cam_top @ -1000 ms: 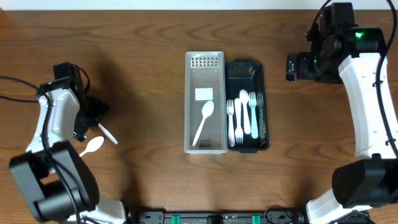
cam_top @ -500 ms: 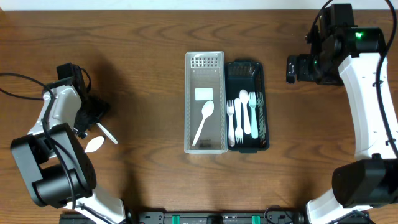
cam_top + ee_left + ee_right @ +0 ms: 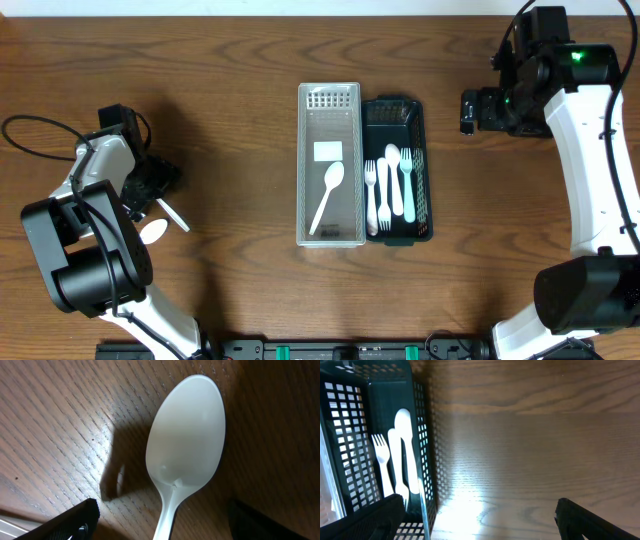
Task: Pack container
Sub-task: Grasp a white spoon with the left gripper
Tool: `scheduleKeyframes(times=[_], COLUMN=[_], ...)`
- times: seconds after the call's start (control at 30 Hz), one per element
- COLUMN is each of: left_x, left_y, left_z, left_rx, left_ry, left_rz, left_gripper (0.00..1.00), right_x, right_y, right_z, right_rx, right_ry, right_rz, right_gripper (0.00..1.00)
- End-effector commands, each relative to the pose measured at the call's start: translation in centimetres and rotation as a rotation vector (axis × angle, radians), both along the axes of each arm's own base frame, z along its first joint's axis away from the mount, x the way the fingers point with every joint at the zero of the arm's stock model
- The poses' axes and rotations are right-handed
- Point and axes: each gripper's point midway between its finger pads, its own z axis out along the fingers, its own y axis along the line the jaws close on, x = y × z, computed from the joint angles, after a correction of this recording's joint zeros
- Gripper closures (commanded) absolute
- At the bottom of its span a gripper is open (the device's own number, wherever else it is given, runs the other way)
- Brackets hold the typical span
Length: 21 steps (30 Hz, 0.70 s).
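As your left gripper [image 3: 167, 520] edges in over the spoon [image 3: 186, 440], fingers apart astride its handle, you're set to grab; your right gripper [image 3: 480, 522] hangs spread, empty.

At table [image 3: 230, 80] centre: tray [image 3: 301, 170], spoon [image 3: 328, 197] in it. Touching its right side: basket [image 3: 392, 116] (forks [image 3: 371, 190], spoons [image 3: 405, 185] inside). Far left on table: loose spoon [image 3: 152, 231].

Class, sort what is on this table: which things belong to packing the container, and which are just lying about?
Belongs to the job:
clear container
spoon already in it
black basket
forks and spoons in the basket
loose spoon on the table at the left

Just lying about:
nothing
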Motion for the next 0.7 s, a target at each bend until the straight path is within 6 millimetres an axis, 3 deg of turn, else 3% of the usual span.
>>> scheduleKeyframes(times=[0.0, 0.07, 0.1, 0.4, 0.5, 0.67], left_x=[-1.05, -1.06, -1.06, -1.25, -1.25, -1.23], left_y=[0.01, -0.01, -0.02, -0.33, -0.33, -0.31], left_z=[-1.75, -1.74, -1.74, -1.76, -1.76, -1.72], left_rx=[-0.012, -0.012, -0.013, -0.029, -0.029, -0.029], left_ry=[0.065, 0.065, 0.065, 0.071, 0.071, 0.070], left_rz=[-0.008, -0.008, -0.008, -0.008, -0.008, -0.008], left_gripper=[0.28, 0.50, 0.56, 0.87, 0.94, 0.94], right_x=[-0.18, -0.19, -0.18, -0.19, -0.18, -0.17], right_y=[-0.19, -0.19, -0.19, -0.19, -0.19, -0.19], right_z=[0.06, 0.07, 0.06, 0.05, 0.06, 0.06], right_rx=[-0.004, -0.004, -0.004, -0.004, -0.004, -0.004], right_ry=[0.000, 0.000, 0.000, 0.001, 0.000, 0.000], right_rz=[0.009, 0.009, 0.009, 0.009, 0.009, 0.009], right_gripper=[0.01, 0.01, 0.01, 0.01, 0.01, 0.01])
